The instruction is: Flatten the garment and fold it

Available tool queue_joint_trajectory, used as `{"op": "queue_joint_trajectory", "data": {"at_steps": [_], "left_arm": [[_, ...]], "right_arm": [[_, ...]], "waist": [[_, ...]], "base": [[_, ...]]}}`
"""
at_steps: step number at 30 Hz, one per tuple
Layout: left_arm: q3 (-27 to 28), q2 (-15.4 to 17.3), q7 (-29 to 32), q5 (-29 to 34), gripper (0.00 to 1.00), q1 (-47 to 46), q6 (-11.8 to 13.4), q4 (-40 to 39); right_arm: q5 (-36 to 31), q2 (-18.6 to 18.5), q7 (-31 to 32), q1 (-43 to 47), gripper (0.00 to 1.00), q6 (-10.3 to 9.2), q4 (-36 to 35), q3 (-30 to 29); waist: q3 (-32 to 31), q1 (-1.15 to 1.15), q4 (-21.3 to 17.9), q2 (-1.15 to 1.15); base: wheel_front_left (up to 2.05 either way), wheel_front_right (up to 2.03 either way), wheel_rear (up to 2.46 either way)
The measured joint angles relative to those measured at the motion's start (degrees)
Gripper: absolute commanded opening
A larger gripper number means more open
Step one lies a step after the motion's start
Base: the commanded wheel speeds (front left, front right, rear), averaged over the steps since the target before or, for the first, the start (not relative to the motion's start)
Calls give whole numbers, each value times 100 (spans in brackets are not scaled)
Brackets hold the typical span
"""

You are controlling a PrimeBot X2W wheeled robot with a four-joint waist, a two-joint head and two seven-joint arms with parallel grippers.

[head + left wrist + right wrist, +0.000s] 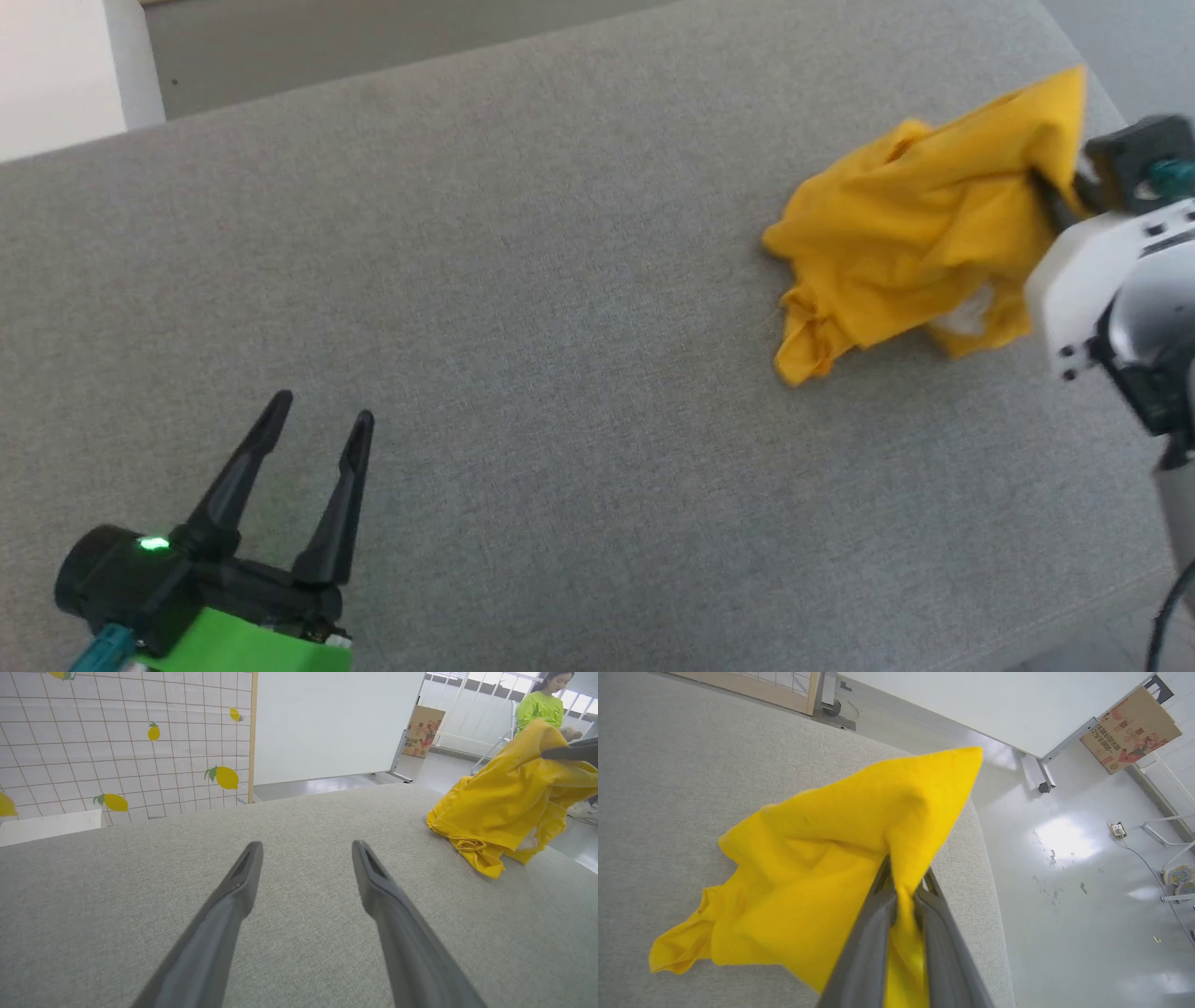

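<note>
A wide grey, fabric-covered surface (560, 280) spreads across the head view. The garment (896, 243), a crumpled yellow heap, sits near the surface's far right edge, with its lower folds resting on the fabric and one corner lifted to a peak. The right gripper (906, 872) is clamped on that raised part, cloth pinched between its fingers. The left gripper (322, 408) hovers at the near left, well apart from the garment, jaws spread and holding nothing.

Test studio: white partition (336, 723), lemon-print screen (126, 742), polished floor (1064, 882).
</note>
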Motion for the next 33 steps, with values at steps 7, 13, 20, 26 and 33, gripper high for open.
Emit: {"op": "queue_joint_trajectory", "data": {"at_steps": [7,13,20,26,33], "left_arm": [[163,435,85,-3,100,-85,0,-447],[339,817,158,-16,100,-182,0,-836],[488,1044,225,-59,100,-165,0,-1079],[605,1174,244,-102,100,-147,0,-1204],[656,1268,247,-119,100,-147,-15,-1340]], "right_arm": [[-145,-188,23,-116,0,0,-175,-498],[-397,-43,-92,-120,0,0,-179,-1059],[-849,66,-389,-118,0,0,-125,-1685],[-1276,261,-643,-121,0,1,-46,-2026],[-2157,459,-1205,-343,25,1,-34,-2633]], "waist": [[525,0,-6,0],[1059,0,-8,0],[1609,1,-31,0],[1936,0,-53,0],[2195,0,-30,0]], "base": [[0,0,0],[0,0,0],[0,0,0],[0,0,0],[0,0,0]]}}
